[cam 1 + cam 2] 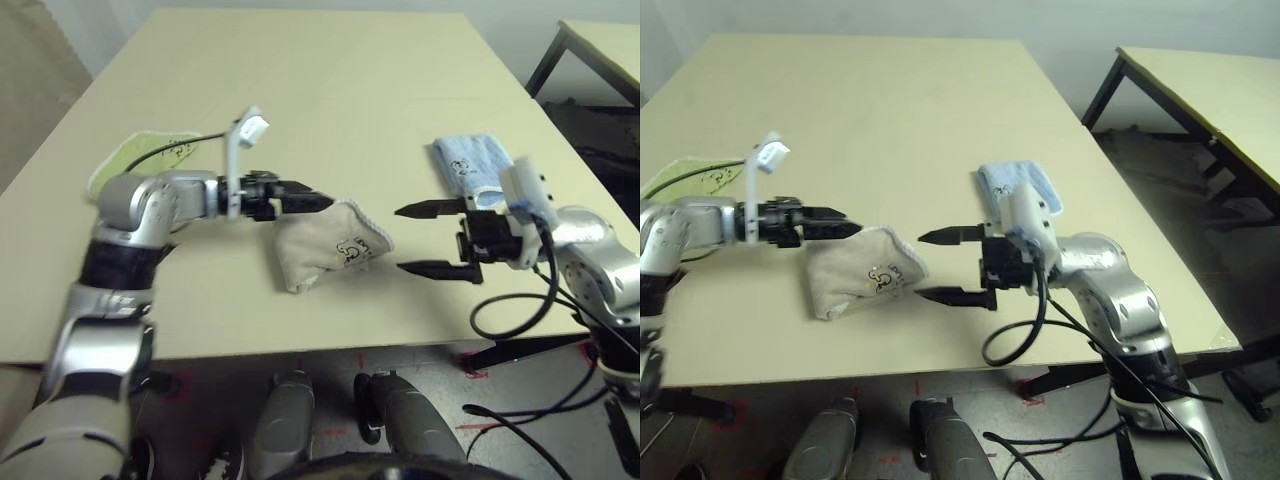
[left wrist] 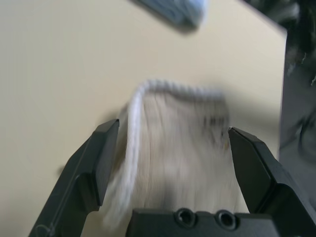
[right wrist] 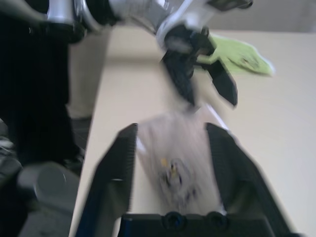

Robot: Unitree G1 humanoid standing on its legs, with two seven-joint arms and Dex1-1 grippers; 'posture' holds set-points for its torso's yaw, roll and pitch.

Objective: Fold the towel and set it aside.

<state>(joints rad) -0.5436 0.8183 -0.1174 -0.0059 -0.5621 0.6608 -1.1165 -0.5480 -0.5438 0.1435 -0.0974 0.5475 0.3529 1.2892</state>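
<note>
The towel is a beige, folded bundle with white stitched edging and a small motif, lying near the table's front edge. My left gripper reaches in from the left at the towel's upper left edge. In the left wrist view its fingers stand open, with the towel between them. My right gripper hovers just right of the towel, open and a small gap away from it. The right wrist view looks between its own fingers at the towel, with the left gripper beyond it.
A lime-green folded towel lies at the table's left edge behind my left arm. A light-blue folded towel lies behind my right gripper. The far half of the table is bare. A second table stands to the right.
</note>
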